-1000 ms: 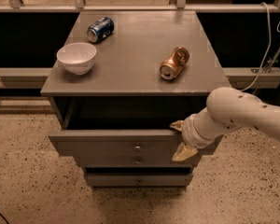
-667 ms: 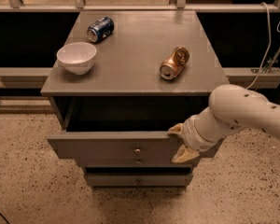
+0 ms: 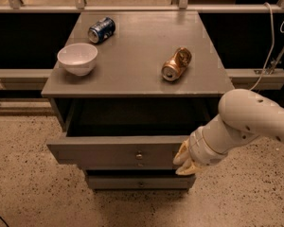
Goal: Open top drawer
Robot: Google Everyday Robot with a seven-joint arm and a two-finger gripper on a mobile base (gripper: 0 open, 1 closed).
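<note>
Top drawer [image 3: 109, 150]: grey, directly under the cabinet top; it stands pulled well out from the cabinet body, so its dark inside shows behind the wide flat front.
Knob [image 3: 139, 155]: small, round, metal, at the centre of the top drawer's front; nothing touches it.
Pincer [image 3: 183, 159]: yellowish tips at the right end of the top drawer's front, touching or just beside that edge, well to the right of the knob. It is partly open and opening; whether it grasps the front cannot be told.
Arm [image 3: 246, 122]: white and rounded, coming in from the right edge and sloping down to the pincer.
Counter [image 3: 132, 56]: the grey top of the cabinet, carrying three things well apart from one another.
Bowl [image 3: 77, 58]: white, upright, near the left front edge of the counter.
Blue can [image 3: 102, 30]: lying on its side, towards the back left, behind the bowl.
Copper can [image 3: 176, 64]: dented, lying on its side, right of centre.
Lower drawer [image 3: 132, 182]: grey, below the top drawer, its front set further back.
Floor [image 3: 28, 183]: speckled beige.
</note>
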